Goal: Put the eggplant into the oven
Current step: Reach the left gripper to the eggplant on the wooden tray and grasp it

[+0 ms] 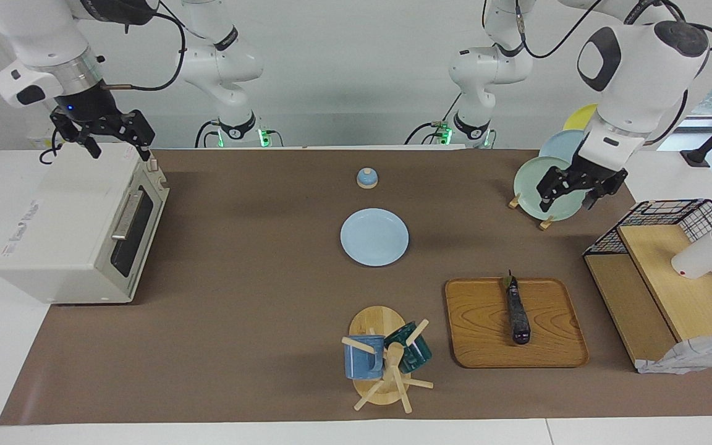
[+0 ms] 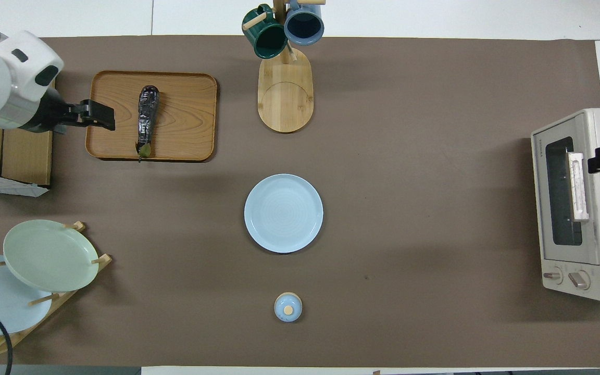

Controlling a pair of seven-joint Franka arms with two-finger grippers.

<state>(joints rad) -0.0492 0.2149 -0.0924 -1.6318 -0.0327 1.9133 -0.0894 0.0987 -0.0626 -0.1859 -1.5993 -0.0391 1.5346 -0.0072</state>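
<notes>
My right gripper [image 1: 110,139], jaws apart and empty, over the shut oven [image 1: 78,225]; eggplant [image 1: 517,310] lying on the wooden tray [image 1: 479,327], toward the left arm's end from the oven; my left gripper [image 1: 569,196], jaws apart, empty, over the tray's edge.

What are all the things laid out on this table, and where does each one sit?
eggplant: one, dark purple, on the tray.
tray: one, wooden, toward the left arm's end.
oven: one, cream, door shut, at the right arm's end.
plate: one, pale blue, mid-table.
small lid: one, blue, nearer the robots than the plate.
mugs: two, blue and green, on a wooden stand.
plate rack: green, blue and yellow plates.
wire shelf: one, holding a white cup.
left gripper: open, over the tray's edge.
right gripper: open, waiting over the oven.
</notes>
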